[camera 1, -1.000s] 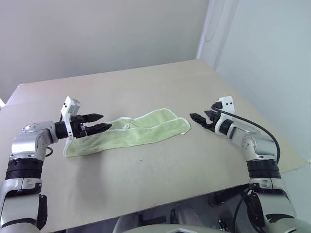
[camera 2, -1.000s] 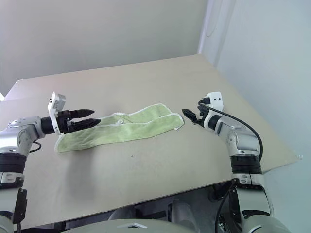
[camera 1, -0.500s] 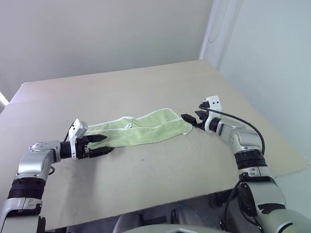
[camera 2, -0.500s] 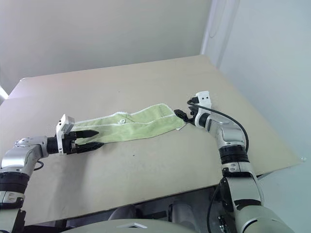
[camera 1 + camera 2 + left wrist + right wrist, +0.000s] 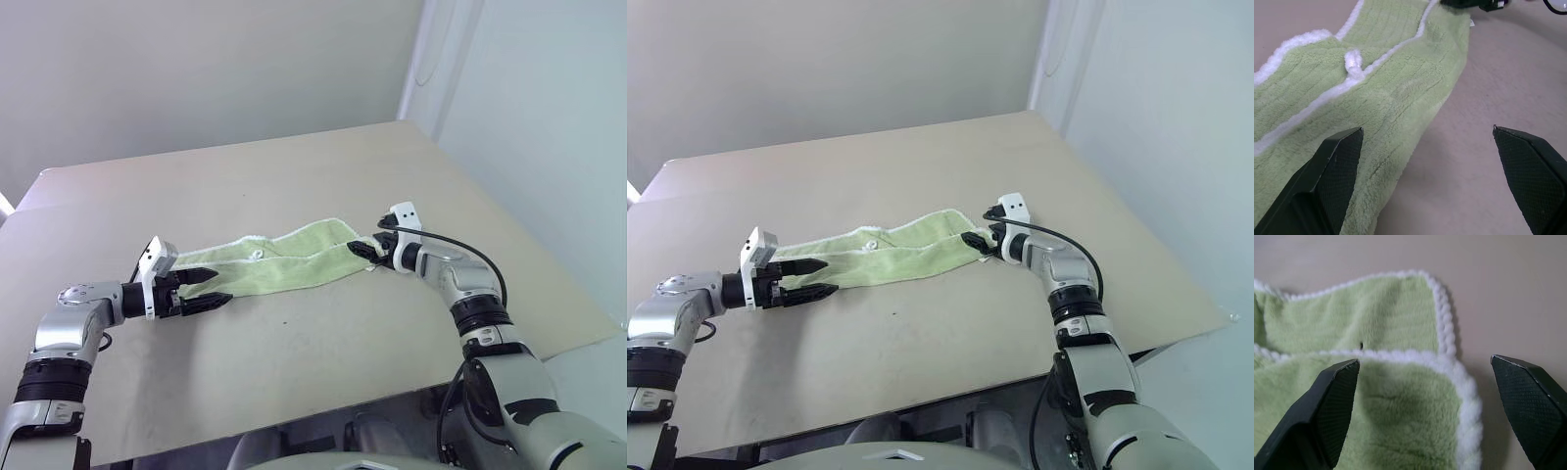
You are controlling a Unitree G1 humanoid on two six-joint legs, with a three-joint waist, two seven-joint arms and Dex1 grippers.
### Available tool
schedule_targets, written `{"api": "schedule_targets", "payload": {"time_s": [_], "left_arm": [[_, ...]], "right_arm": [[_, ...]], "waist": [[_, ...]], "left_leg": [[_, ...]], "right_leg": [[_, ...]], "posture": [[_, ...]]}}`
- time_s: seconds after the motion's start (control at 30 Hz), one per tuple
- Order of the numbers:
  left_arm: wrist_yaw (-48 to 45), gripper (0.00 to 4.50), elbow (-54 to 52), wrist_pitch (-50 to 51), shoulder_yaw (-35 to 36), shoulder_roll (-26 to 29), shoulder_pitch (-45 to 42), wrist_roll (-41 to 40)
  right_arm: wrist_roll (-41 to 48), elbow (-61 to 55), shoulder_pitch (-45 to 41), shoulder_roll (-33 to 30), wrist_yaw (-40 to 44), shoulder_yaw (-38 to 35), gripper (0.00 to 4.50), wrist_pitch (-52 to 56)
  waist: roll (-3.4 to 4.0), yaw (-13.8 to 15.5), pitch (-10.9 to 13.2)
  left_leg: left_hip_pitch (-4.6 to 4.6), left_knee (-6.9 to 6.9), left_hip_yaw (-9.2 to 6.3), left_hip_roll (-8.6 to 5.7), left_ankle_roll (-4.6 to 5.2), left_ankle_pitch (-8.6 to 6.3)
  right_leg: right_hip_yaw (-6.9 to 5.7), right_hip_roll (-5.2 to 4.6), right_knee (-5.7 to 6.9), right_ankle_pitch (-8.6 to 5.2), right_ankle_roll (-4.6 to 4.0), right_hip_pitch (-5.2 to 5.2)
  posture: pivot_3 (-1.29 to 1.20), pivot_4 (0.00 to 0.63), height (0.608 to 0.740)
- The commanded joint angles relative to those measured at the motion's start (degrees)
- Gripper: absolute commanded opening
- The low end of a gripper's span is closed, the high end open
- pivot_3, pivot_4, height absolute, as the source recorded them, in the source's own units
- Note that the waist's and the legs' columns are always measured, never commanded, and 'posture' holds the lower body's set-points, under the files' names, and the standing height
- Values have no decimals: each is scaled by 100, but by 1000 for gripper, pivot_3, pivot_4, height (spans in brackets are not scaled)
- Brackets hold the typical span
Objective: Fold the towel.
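Observation:
The light green towel (image 5: 284, 259) lies in a long, loosely folded strip across the middle of the table, with whitish edges and a small white label loop (image 5: 1353, 61). My left gripper (image 5: 220, 287) is low at the towel's left end, open, one finger (image 5: 1334, 171) over the cloth and the other (image 5: 1530, 166) over bare table. At the towel's right end my right gripper (image 5: 364, 251) is also open, and its fingers (image 5: 1334, 401) straddle the stitched corner (image 5: 1449, 367). The right gripper (image 5: 1474, 4) also shows at the far end of the towel in the left wrist view.
The beige table (image 5: 313, 343) has a front edge close to me and a right edge (image 5: 549, 294) just beyond my right arm. A pale wall (image 5: 529, 98) rises past the table's right side. A black cable (image 5: 460, 245) loops over my right forearm.
My right gripper has moved left and down onto the towel's right corner. My left gripper has sunk from above the towel's left end to table height.

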Motion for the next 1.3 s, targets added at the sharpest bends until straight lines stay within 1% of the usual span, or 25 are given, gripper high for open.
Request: {"api": "schedule_targets", "payload": {"time_s": [0.03,0.07,0.13,0.27,0.3,0.33,0.5,0.6,0.77,0.97,1.13,1.23,1.3], "left_arm": [[1,4500,-49,-101,161,89,-67,-45],[2,4500,-39,-119,160,90,-54,-37],[8,4500,-18,-146,160,90,-44,-23],[16,4500,15,-173,139,91,-58,-8],[23,4500,23,-180,126,85,-62,1],[28,4500,26,-189,114,80,-64,10],[36,4500,82,-225,99,89,-96,41],[68,4500,307,-331,139,132,-249,104],[194,4500,1107,-448,331,266,-885,148],[70,4500,2201,-895,98,692,-1579,658],[-91,4500,2939,-1292,-161,938,-1862,1179],[-112,4500,3317,-1515,-213,956,-1960,1365],[9,4500,3620,-1639,-184,933,-2079,1452]], "right_arm": [[-25,-94,-151,34,61,-40,3207,-151],[-42,-93,-144,29,60,-45,2789,-165],[-61,-106,-131,22,33,-66,2143,-198],[-122,-194,-94,-3,8,-48,620,-266],[-134,-276,-59,-17,30,-25,268,-277],[-143,-348,-29,-28,37,-13,31,-285],[-174,-757,142,-92,162,32,31,-352],[-120,-1074,224,-142,164,-35,31,-302],[168,-1984,583,-420,613,-95,31,-157],[454,-2817,1079,-778,1060,-39,31,209],[604,-3233,1275,-772,1044,-46,31,408],[665,-3414,1349,-710,987,-41,31,457],[666,-3449,1378,-657,876,-52,31,461]], "waist": [[0,-1,0],[0,0,0],[0,0,0],[0,-1,0],[0,0,0],[0,1,0],[0,3,0],[0,6,0],[-4,23,2],[-9,7,5],[-12,8,6],[-13,15,7],[-29,24,12]], "left_leg": [[1,0,0,0,0,0],[1,0,0,0,0,0],[1,0,0,0,0,0],[2,0,0,0,0,0],[2,0,0,0,0,0],[2,0,0,0,0,0],[2,0,0,0,0,0],[2,0,0,0,0,0],[3,2,-2,-2,0,0],[2,1,2,-9,0,0],[4,0,1,-9,0,0],[7,0,1,-8,0,0],[5,1,1,-6,0,0]], "right_leg": [[0,0,0,0,0,0],[1,0,1,0,0,0],[0,0,1,0,0,0],[1,0,2,0,0,0],[1,0,2,0,0,0],[1,0,2,0,0,0],[1,0,2,0,0,0],[1,0,2,0,0,0],[0,8,6,-1,1,0],[0,6,5,-2,3,0],[0,13,7,-2,3,-3],[0,14,9,-2,3,-3],[0,12,9,-2,3,-3]], "posture": [[0,0,740],[0,0,740],[0,0,740],[0,0,740],[0,0,740],[0,0,740],[0,0,740],[0,0,740],[0,0,740],[0,0,740],[0,0,740],[0,0,740],[0,0,740]]}}
